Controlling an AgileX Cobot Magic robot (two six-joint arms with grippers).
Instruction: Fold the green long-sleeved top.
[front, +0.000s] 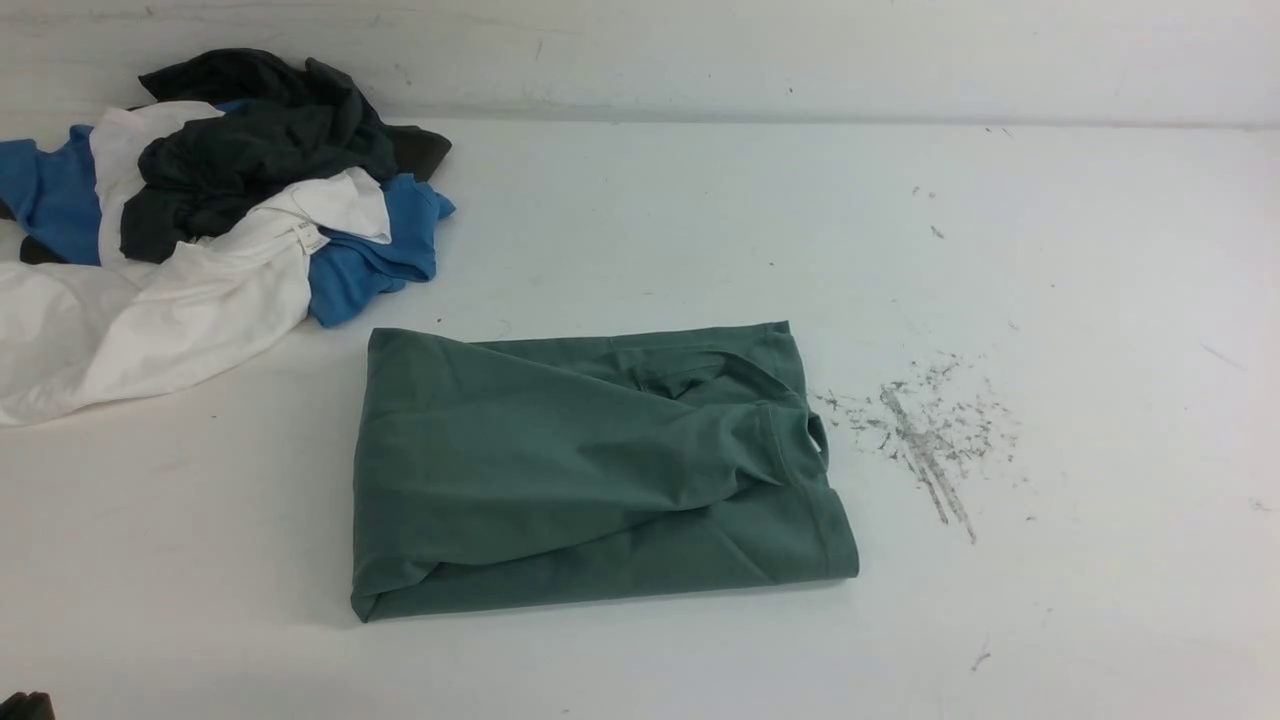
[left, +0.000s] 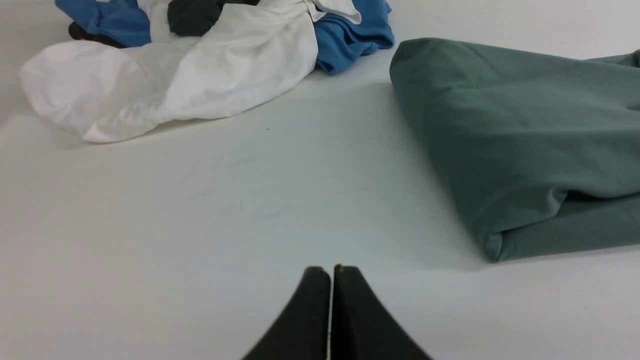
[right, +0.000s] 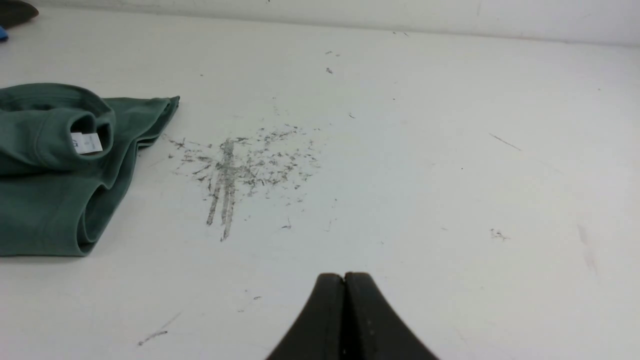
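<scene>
At the far left, beside the heaped garments (front: 200, 260), your left gripper (left: 332, 272) has its fingers pressed together, empty; mid-table lies the green long-sleeved top (front: 560, 460), folded into a bundle; then your right gripper (right: 344, 280), its fingertips likewise together, empty.

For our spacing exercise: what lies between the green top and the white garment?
A blue garment and bare tabletop separate the green top from the white garment in the left wrist view.

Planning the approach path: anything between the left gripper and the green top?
Nothing visible stands in the way: only bare table lies between the shut left gripper and the green top. The white garment lies off to the side, apart from the top.
</scene>
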